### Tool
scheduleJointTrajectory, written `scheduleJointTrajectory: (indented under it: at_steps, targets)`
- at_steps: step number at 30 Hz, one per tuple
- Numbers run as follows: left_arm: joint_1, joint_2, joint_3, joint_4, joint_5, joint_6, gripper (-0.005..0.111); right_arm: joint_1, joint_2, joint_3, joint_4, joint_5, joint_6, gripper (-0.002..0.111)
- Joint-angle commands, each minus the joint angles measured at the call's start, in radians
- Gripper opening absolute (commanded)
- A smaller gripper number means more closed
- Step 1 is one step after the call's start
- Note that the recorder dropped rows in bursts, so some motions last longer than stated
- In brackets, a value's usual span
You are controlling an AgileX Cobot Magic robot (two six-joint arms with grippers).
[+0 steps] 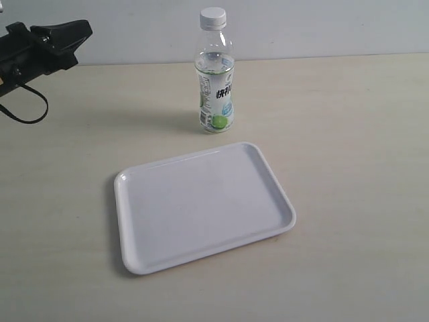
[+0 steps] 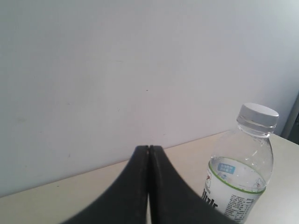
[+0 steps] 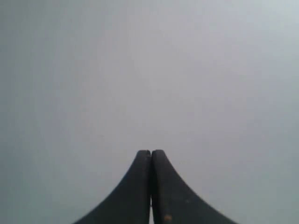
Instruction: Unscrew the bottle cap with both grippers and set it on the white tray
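Observation:
The clear bottle point(image 1: 214, 87) with its white-and-green label stands upright on the table behind the white tray point(image 1: 201, 208). Its white ribbed bottle cap point(image 1: 212, 17) sits on the neck. In the exterior view my left gripper point(image 1: 84, 30) hovers at the far upper left, well away from the bottle. The left wrist view shows the left gripper point(image 2: 148, 148) shut and empty, with the bottle point(image 2: 238, 177) and cap point(image 2: 258, 115) off to one side. My right gripper point(image 3: 151, 152) is shut and empty, facing a blank grey wall; the exterior view does not show it.
The beige tabletop point(image 1: 348, 134) stretches around the tray and bottle. A pale wall point(image 1: 322, 27) rises behind the table's back edge. A black cable loop point(image 1: 23, 107) hangs under the left arm.

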Motion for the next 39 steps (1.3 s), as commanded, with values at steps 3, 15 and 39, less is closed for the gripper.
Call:
scheduleJointTrajectory:
  at_steps: [3,15,39]
  targets:
    - [-0.003,-0.010,-0.001,-0.007,-0.005,-0.008,0.000,-0.006,0.205,-0.057,0.059,-0.069,-0.104,0.000]
    - [-0.003,-0.010,-0.001,0.001,-0.005,-0.024,0.000,-0.045,1.087,-0.739,0.484,0.519,-0.937,0.000]
    - [-0.003,-0.010,-0.001,0.037,-0.003,-0.027,0.000,-0.228,1.802,-0.915,1.533,1.056,-2.289,0.000]
